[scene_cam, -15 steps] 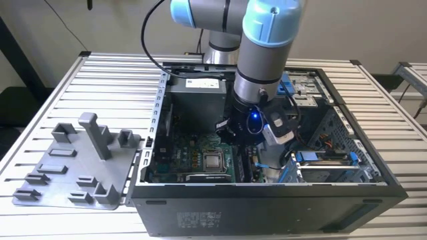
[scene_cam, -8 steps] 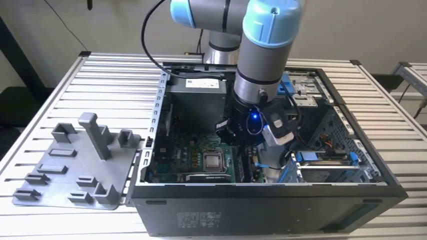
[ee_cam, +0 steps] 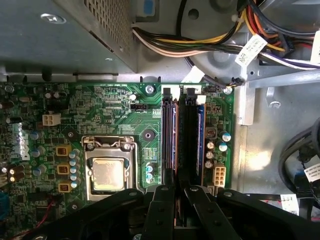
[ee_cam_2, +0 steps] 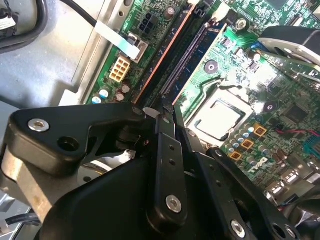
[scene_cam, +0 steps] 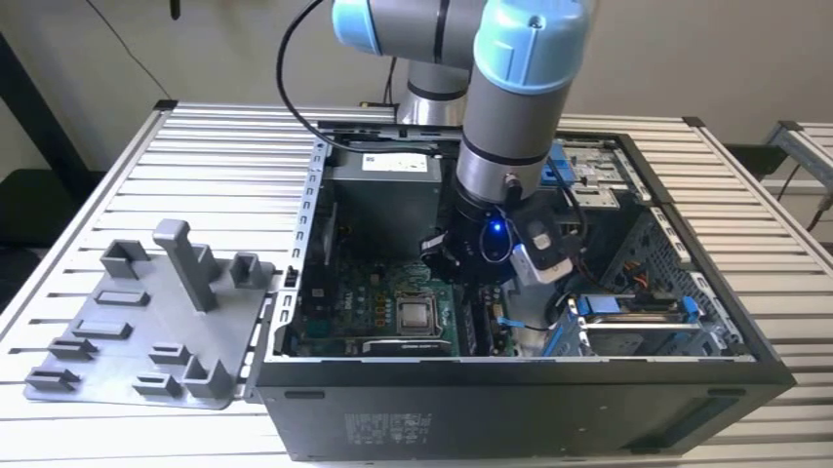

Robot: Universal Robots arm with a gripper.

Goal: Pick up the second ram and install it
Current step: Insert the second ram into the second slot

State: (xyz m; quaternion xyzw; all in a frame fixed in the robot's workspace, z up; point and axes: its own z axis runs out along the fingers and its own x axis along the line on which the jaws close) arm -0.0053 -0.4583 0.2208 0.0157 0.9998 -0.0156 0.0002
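Inside the open computer case (scene_cam: 521, 405), my gripper (scene_cam: 471, 281) hangs low over the green motherboard (ee_cam: 110, 107). Two dark sticks stand edge-up in the side-by-side memory slots. The second ram (ee_cam: 184, 140) (ee_cam_2: 187, 52) is the thin black one in the blue slot. My gripper (ee_cam: 180, 192) (ee_cam_2: 164, 111) sits at its near end, fingers drawn close on either side of its top edge, shut on it. The other stick (ee_cam: 168, 135) (ee_cam_2: 167, 47), with a coppery edge, stands in the neighbouring slot, on the second ram's far side from the CPU socket.
The silver CPU socket (ee_cam: 107, 172) lies beside the slots. A bundle of coloured cables (ee_cam: 200, 45) runs past the slots' far end, with the power supply (scene_cam: 384, 190) behind. A grey fixture with posts (scene_cam: 143, 331) sits on the slatted table at the exterior view's left.
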